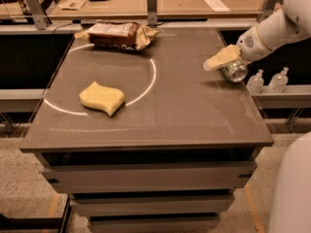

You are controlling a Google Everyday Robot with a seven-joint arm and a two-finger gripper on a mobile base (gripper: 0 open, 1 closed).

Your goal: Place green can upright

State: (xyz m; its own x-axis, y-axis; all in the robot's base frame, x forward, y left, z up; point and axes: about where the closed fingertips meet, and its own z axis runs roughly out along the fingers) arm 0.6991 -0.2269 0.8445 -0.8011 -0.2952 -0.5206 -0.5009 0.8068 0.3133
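My gripper (224, 60) is at the right side of the grey table (175, 110), reaching in from the right on the white arm. Its cream fingers (217, 59) are closing around the green can (234, 71). The can is tilted on its side, with a shiny silver end facing the camera and little of its green body showing. It lies on the tabletop near the right edge, with a shadow under it.
A yellow sponge (102, 97) lies at the left-centre of the table. A brown snack bag (118, 35) lies at the back. A white arc is drawn on the tabletop. Two clear plastic bottles (267, 81) stand on a ledge past the right edge.
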